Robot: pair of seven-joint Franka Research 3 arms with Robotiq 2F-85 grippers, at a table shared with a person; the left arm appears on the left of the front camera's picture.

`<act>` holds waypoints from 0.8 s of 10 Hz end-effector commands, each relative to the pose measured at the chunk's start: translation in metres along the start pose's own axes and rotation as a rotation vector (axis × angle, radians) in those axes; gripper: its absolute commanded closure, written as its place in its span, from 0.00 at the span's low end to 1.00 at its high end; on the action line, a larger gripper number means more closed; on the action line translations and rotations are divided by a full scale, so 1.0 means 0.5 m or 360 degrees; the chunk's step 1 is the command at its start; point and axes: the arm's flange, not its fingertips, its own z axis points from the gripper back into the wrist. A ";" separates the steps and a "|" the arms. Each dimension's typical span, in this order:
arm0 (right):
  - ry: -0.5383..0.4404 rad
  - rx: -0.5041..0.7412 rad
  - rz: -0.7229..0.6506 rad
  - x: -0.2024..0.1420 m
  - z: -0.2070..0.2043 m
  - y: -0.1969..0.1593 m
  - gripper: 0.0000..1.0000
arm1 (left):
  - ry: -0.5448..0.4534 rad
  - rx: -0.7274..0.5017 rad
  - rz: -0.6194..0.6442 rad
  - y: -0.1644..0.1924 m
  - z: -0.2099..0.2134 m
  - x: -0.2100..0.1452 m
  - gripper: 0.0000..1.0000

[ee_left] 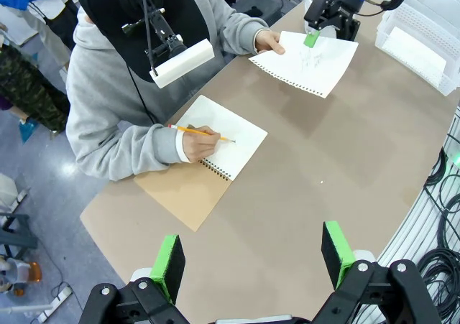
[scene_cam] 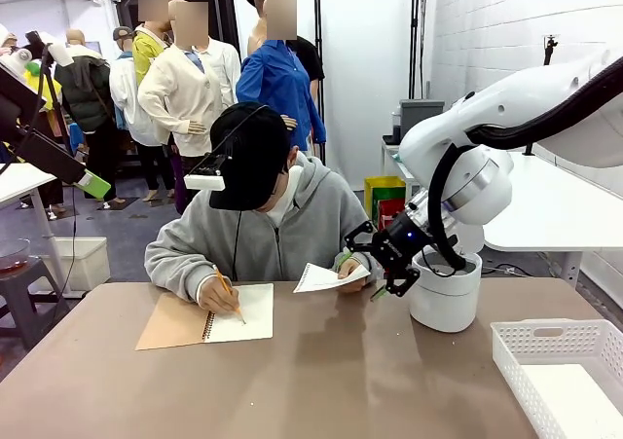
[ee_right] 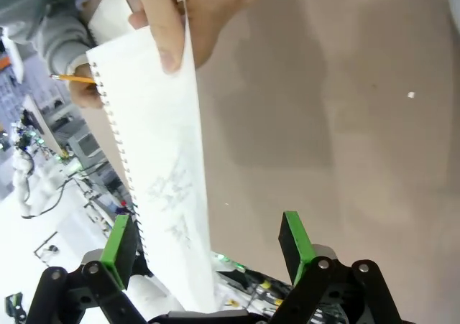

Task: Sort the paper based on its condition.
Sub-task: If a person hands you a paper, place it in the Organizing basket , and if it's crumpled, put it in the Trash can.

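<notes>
A person's hand (scene_cam: 348,281) holds out a smooth, flat white sheet of paper (scene_cam: 323,277) with punched holes along one edge over the far side of the table. My right gripper (scene_cam: 382,269) is open at the sheet's free end. In the right wrist view the sheet (ee_right: 169,166) hangs between the green pads (ee_right: 121,241), close to the left one, with the jaws wide apart. My left gripper (ee_left: 253,259) is open and holds nothing, high above the left end of the table. Another flat sheet (ee_left: 413,51) lies in the white basket (scene_cam: 560,361).
The person writes with a pencil (scene_cam: 230,295) in a brown-covered spiral notebook (scene_cam: 209,317) at the far left of the table. A round white bin (scene_cam: 446,293) stands just behind my right gripper. The white basket sits at the near right corner.
</notes>
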 end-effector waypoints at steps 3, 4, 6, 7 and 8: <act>0.0056 0.0141 -0.0026 0.026 -0.045 -0.003 0.19 | -0.0010 -0.0013 0.0002 0.001 0.001 -0.001 0.00; 0.0064 0.0172 -0.0034 0.027 -0.040 -0.002 0.38 | -0.0010 -0.0013 0.0002 0.001 0.001 -0.001 0.00; 0.0048 0.0181 -0.0041 0.030 -0.029 -0.004 0.76 | -0.0010 -0.0013 0.0002 0.001 0.001 -0.001 0.00; 0.0045 0.0187 -0.0043 0.030 -0.024 -0.004 0.95 | -0.0010 -0.0013 0.0002 0.001 0.001 -0.001 0.00; 0.0040 0.0191 -0.0040 0.031 -0.020 -0.004 1.00 | -0.0010 -0.0013 0.0002 0.001 0.001 -0.001 0.00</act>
